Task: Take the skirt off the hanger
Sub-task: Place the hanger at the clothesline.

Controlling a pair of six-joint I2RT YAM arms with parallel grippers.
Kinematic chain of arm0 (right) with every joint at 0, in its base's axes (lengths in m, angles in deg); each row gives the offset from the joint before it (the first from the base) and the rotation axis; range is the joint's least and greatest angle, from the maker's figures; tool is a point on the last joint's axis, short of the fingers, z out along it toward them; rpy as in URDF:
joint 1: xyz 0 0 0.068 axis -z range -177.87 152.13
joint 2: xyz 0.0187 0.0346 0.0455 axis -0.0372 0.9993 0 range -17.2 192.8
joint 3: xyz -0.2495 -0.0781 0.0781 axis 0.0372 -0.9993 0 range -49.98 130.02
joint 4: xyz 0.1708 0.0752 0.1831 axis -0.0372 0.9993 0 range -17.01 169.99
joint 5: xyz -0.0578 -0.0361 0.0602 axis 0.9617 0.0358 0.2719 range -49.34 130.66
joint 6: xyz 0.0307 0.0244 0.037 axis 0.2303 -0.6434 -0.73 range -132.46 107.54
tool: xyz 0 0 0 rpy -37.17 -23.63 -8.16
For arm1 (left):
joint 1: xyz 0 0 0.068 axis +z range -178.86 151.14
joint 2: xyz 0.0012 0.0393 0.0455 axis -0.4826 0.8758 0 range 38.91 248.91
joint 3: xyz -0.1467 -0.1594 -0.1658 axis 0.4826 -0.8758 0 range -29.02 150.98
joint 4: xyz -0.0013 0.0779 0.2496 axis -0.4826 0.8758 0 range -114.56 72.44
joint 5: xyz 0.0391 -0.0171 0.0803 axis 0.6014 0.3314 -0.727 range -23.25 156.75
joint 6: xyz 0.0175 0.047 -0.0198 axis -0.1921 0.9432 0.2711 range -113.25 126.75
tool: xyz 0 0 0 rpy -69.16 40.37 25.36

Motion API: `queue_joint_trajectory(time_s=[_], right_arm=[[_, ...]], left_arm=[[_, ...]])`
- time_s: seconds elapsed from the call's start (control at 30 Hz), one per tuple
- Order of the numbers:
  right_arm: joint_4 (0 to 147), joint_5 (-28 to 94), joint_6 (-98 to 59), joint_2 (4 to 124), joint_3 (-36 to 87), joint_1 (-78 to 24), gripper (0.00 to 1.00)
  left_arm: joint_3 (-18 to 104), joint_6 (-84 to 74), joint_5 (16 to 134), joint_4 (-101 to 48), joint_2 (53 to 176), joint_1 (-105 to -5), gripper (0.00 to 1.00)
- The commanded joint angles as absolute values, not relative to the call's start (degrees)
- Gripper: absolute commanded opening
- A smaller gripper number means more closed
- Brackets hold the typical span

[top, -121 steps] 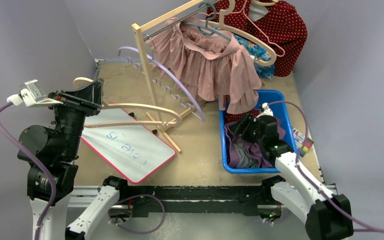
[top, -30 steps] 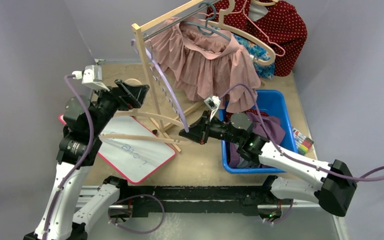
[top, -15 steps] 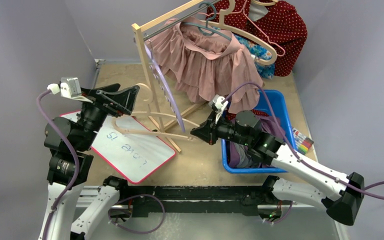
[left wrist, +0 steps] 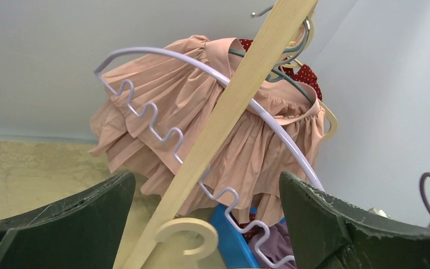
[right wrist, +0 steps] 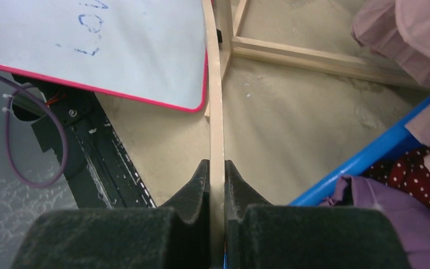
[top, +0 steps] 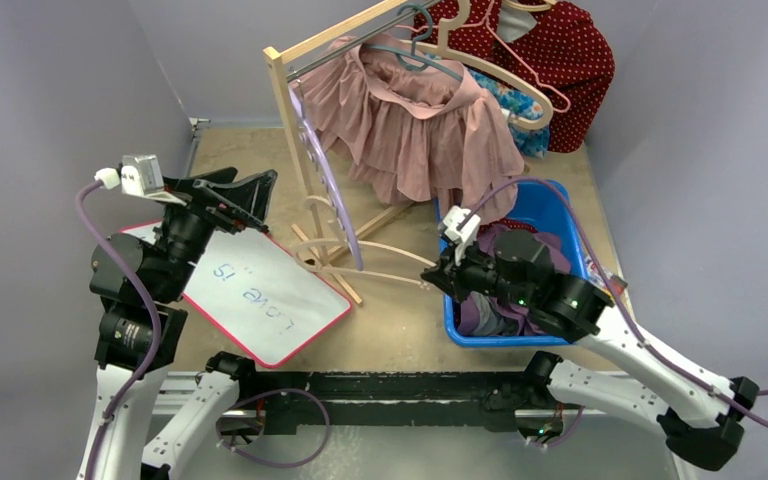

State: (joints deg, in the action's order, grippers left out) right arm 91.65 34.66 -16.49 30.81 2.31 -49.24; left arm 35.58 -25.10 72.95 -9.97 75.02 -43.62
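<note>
Holding a bare wooden hanger by one thin arm, the right end effector is clenched tight on it, well above the worktop, near the middle toward 4 o'clock. The left end effector is wide open and holds nothing, at 9 o'clock. The pink skirt hangs on the rack at 12 o'clock. Purple cloth sits in the blue bin at 4 o'clock. I think the wooden hanger should go down flat, away from the rack's feet and the lilac hanger, before letting go.
</note>
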Motion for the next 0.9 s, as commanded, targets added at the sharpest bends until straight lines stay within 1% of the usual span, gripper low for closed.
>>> queue_joint_trajectory(time_s=[0.0,0.07,0.17,0.33,0.53,0.67,0.87], right_arm=[[96.0,38.9,-16.5,25.0,5.0,-49.5,0.00],[97.1,41.5,-17.6,23.5,7.1,-49.5,0.00],[98.0,42.3,-17.5,22.9,8.1,-49.5,0.00],[104.0,47.0,-16.9,28.0,12.8,-49.5,0.00],[102.3,55.0,-19.6,29.0,14.2,-49.5,0.00],[103.9,59.5,-20.2,28.5,17.4,-49.5,0.00],[107.6,60.5,-17.6,25.9,22.7,-49.5,0.00]], left_arm=[[34.9,-24.3,72.6,-11.7,75.1,-43.8,1.00],[34.9,-24.2,72.3,-11.5,74.8,-43.8,1.00],[35.4,-23.7,71.8,-11.0,74.5,-43.8,1.00],[36.5,-23.0,71.3,-9.6,74.3,-43.8,1.00],[37.0,-22.7,71.0,-8.5,74.0,-43.8,1.00],[37.1,-22.2,70.6,-7.9,73.6,-43.7,1.00],[37.4,-22.2,70.6,-7.1,73.6,-43.8,1.00]])
